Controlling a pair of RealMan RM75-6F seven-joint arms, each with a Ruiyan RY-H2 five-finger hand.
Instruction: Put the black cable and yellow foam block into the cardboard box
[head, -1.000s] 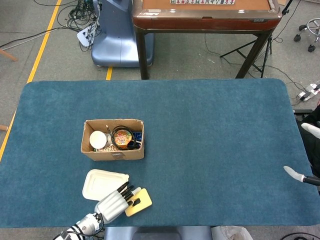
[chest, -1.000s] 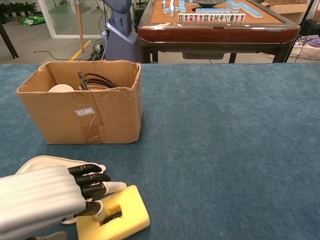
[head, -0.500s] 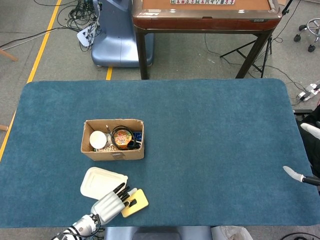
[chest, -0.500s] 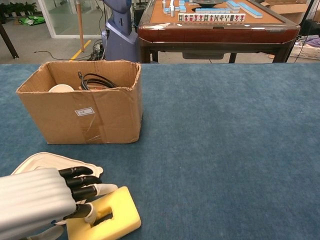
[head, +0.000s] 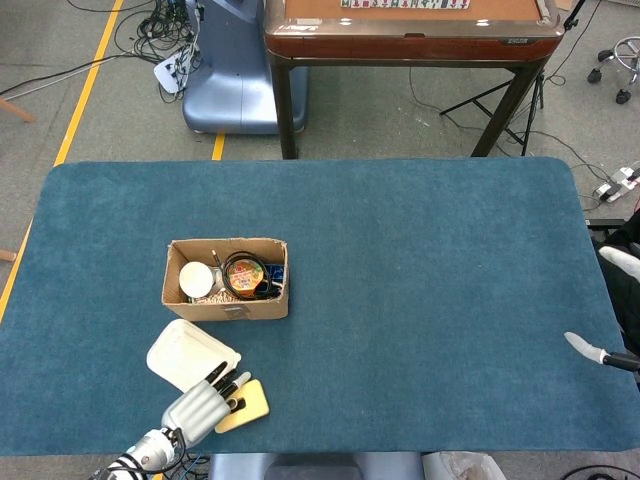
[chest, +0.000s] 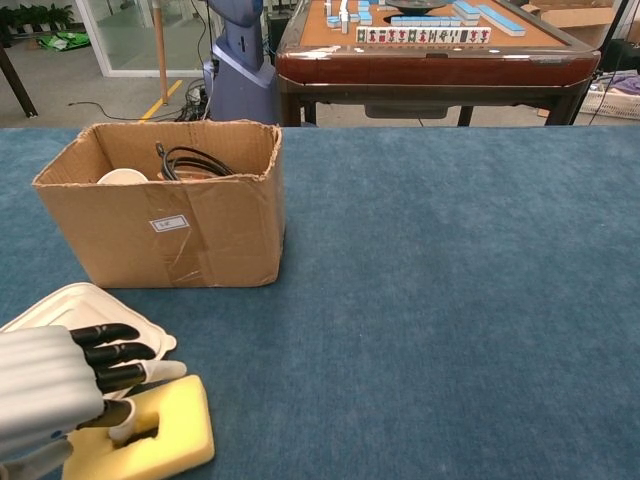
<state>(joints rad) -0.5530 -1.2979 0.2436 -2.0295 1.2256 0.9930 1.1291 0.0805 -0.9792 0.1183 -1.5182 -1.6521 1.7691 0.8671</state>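
Two items remain, the white tray and the yellow foam block (chest: 143, 436) at the near table edge under my left hand (chest: 55, 385), whose curled fingers (head: 222, 377) hook its slot without clamping it, so I judge lifting toward the brown cardboard box (chest: 170, 225) risks dropping it.

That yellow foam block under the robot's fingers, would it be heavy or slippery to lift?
The flat yellow foam block is probably light and a bit squashy, being foam. Its matte surface and slot, where the left hand's fingers rest, should help grip. Lying flat, it is unlikely to roll.
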